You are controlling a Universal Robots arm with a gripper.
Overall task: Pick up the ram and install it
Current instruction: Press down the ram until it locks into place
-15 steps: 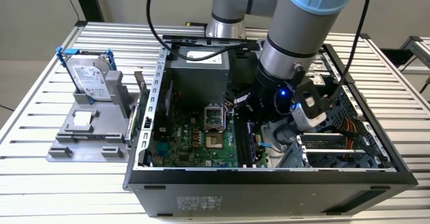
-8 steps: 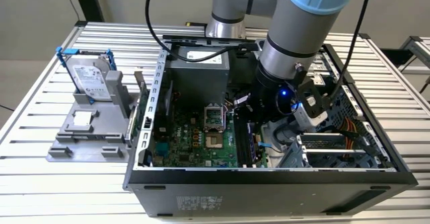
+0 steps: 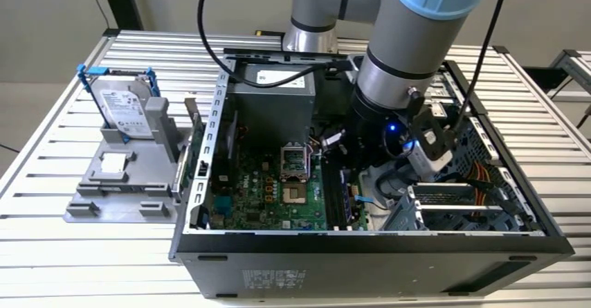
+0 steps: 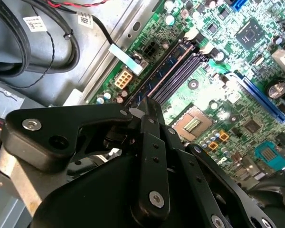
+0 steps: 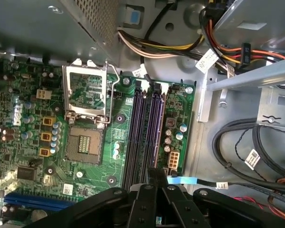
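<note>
Your gripper (image 5: pixel 154 176) hangs inside the open PC case (image 3: pixel 369 242), fingers closed and empty over the memory slots (image 5: pixel 145 137) at three o'clock of the CPU socket (image 5: pixel 84 142)

Looks like a robotics lab or test workshop, not a home or office. A desk (image 3: pixel 74 252) made of slatted metal profile is seen, with an open computer case (image 3: pixel 369 249) laid on it. At about 9 o'clock from the case, a grey fixture (image 3: pixel 124 190) holding a hard drive (image 3: pixel 124 107) upright in a blue frame is parked. An industrial robot arm (image 3: pixel 406 52) with loose black cabling is reached into the case over the bare motherboard (image 5: pixel 85 142).
</note>
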